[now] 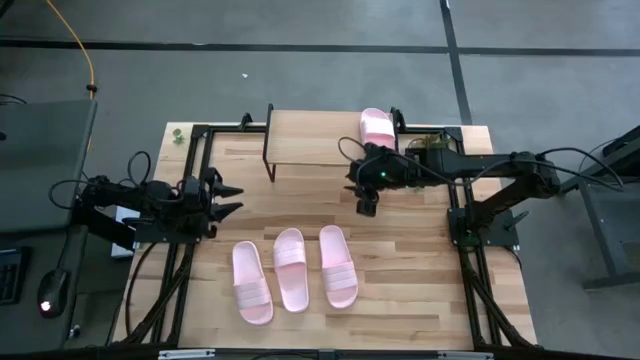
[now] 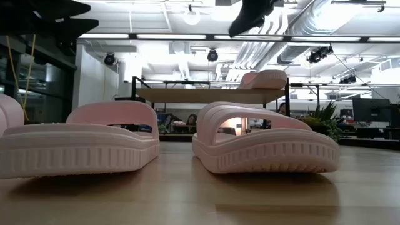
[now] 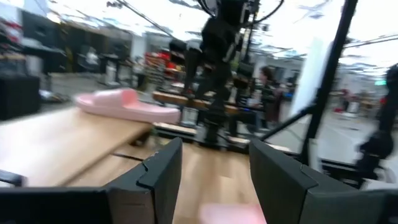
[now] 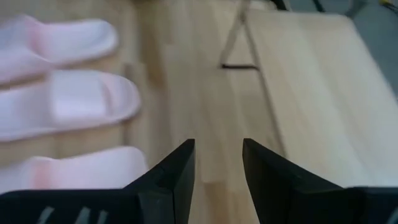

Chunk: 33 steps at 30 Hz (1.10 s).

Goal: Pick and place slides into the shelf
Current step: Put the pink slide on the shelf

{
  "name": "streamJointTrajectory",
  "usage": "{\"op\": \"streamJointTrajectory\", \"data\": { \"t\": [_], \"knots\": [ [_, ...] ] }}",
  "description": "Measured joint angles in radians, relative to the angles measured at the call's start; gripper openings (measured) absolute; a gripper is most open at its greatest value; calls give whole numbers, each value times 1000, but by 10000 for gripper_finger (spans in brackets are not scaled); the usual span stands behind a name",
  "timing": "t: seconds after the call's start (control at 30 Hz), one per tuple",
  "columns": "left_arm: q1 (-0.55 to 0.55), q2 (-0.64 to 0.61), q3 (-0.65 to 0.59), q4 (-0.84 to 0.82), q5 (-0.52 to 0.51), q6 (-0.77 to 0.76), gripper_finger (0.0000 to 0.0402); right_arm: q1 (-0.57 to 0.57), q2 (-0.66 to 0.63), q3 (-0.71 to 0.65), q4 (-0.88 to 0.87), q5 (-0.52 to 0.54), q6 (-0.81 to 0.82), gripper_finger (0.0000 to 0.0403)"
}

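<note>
Three pale pink slides lie side by side on their soles on the table's near middle (image 1: 251, 283), (image 1: 291, 268), (image 1: 338, 264). A fourth slide (image 1: 377, 127) rests on its sole at the right end of the shelf's top plank (image 1: 310, 140), at the table's far side. My right gripper (image 1: 366, 205) hangs open and empty in front of the shelf's right half, above the table and beyond the three slides (image 4: 81, 102). My left gripper (image 1: 228, 198) is open and empty at the table's left edge; its wrist view shows the slide on the shelf (image 3: 124, 102).
Black frame rails (image 1: 190, 200) run along the table's left and right sides. Bare tabletop (image 1: 420, 270) lies to the right of the three slides. The shelf's plank is bare to the left of the slide on it. People and office furniture show in the room behind.
</note>
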Motion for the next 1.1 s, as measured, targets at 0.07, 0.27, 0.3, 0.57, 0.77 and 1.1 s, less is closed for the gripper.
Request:
{"op": "streamJointTrajectory", "data": {
  "t": [0.07,0.27,0.3,0.57,0.77,1.1],
  "knots": [
    [0,0,0,-10,37,-38,170,10,0,0,19,-33,0,124],
    [0,0,0,-62,147,-154,170,45,0,-5,42,-47,55,124],
    [0,0,0,-70,164,-171,170,53,0,-7,42,-47,65,124],
    [0,6,0,-92,238,-249,170,123,35,-8,56,-50,121,124],
    [0,63,-1,-84,269,-275,170,178,102,-8,93,-50,121,124],
    [0,200,-2,15,329,-276,170,273,178,-10,128,104,150,124]
  ]
}}
